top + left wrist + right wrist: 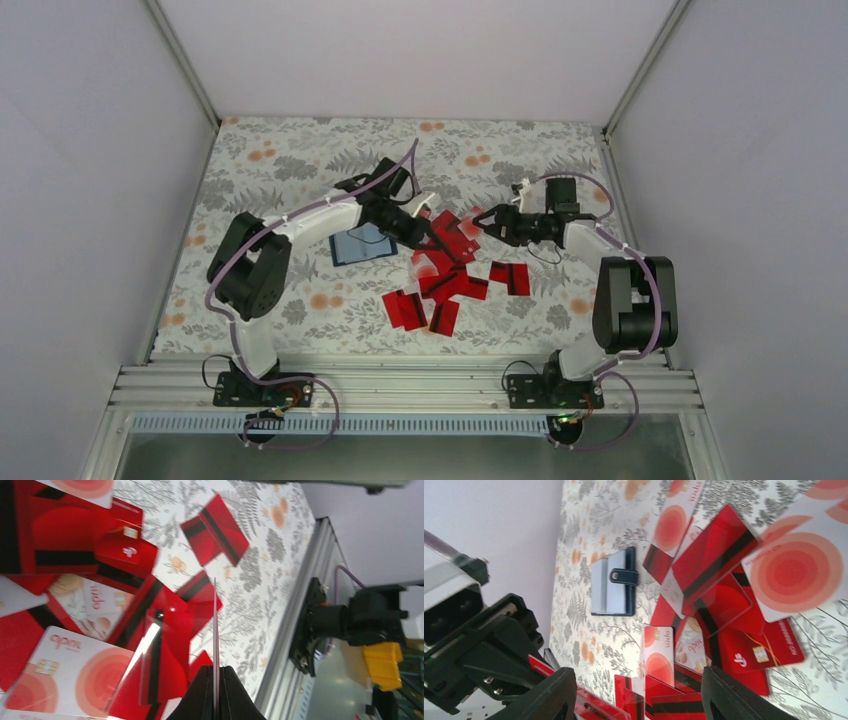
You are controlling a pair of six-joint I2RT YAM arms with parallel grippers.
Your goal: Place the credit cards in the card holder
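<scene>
Left end effector (216,675) clamped; right end effector (639,687) parted.

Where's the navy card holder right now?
Top view: the flat navy-blue wallet-like card holder lies left of the red card pile, beside the left arm.

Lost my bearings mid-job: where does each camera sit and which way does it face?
Top external: above and behind the bases, looking down on the table; both arms, left claw and right claw show.
Left wrist: faces across the credit cards toward the near rail; left claw shut on a held card, edge-on.
Right wrist: faces across the cards to the card holder; open right claw at the bottom.
Shared: all see the cards; top and right wrist see the card holder.
</scene>
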